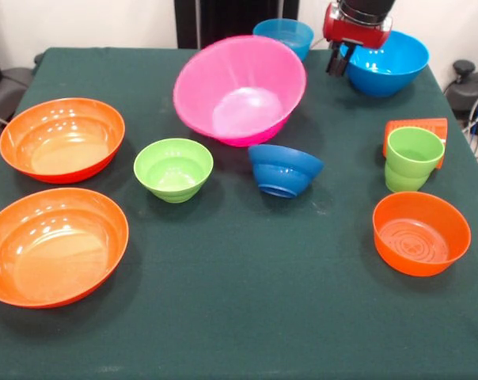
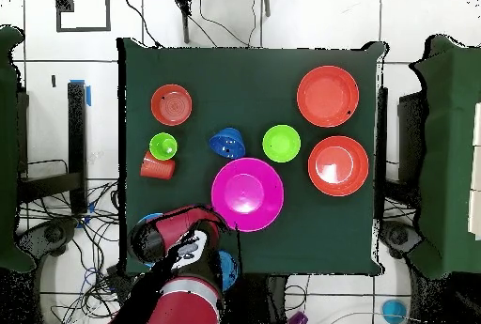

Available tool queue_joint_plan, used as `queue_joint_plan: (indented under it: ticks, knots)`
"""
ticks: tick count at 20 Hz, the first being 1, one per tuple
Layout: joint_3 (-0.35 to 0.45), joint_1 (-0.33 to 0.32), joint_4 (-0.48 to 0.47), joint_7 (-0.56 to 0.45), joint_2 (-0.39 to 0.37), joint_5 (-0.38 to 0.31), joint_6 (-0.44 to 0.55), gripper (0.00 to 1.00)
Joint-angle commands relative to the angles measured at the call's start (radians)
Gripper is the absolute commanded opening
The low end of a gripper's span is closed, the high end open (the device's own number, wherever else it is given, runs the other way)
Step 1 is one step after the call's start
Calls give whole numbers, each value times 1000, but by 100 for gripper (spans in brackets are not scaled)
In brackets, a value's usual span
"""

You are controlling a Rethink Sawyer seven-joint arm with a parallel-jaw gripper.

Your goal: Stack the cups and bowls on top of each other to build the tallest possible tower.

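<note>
On the dark green table [image 1: 247, 317] in the front view, the big pink bowl [image 1: 239, 89] sits upper centre, tipped so its mouth leans toward the camera; it stands on the cloth with nothing nested under it that can be seen. Two wide shallow orange bowls lie at the left edge, one at mid height [image 1: 62, 139] and one below it [image 1: 55, 245], close together but apart. The small lime green bowl [image 1: 173, 169] stands upright left of centre, and just right of it the small dark blue bowl [image 1: 284, 169] lies tilted on its side, just below the pink bowl's rim. At the right, the lime green cup [image 1: 413, 158] stands upright with the orange cup [image 1: 417, 127] lying on its side right behind it, seemingly touching. Below them sits the smaller orange bowl [image 1: 421, 233]. Two sky blue bowls are at the top: one behind the pink bowl [image 1: 284, 35], one at upper right [image 1: 389, 62]. The gripper [image 1: 335, 63] hangs at the left rim of that upper-right blue bowl, under the red wrist; its fingers look closed. In the overhead view the red arm [image 2: 178, 283] covers the lower left, hiding most of both blue bowls, and the pink bowl [image 2: 247, 194] lies just right of it.
</note>
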Motion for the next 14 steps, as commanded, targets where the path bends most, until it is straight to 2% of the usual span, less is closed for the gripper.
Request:
queue_joint_plan:
  ticks: [1,11,12,14]
  knots:
    - [66,25,-63,67,28,-7,-38,0]
    - [50,30,-69,68,26,4,-15,0]
    - [59,21,-66,60,24,3,-14,100]
    - [58,20,-70,55,24,1,-5,100]
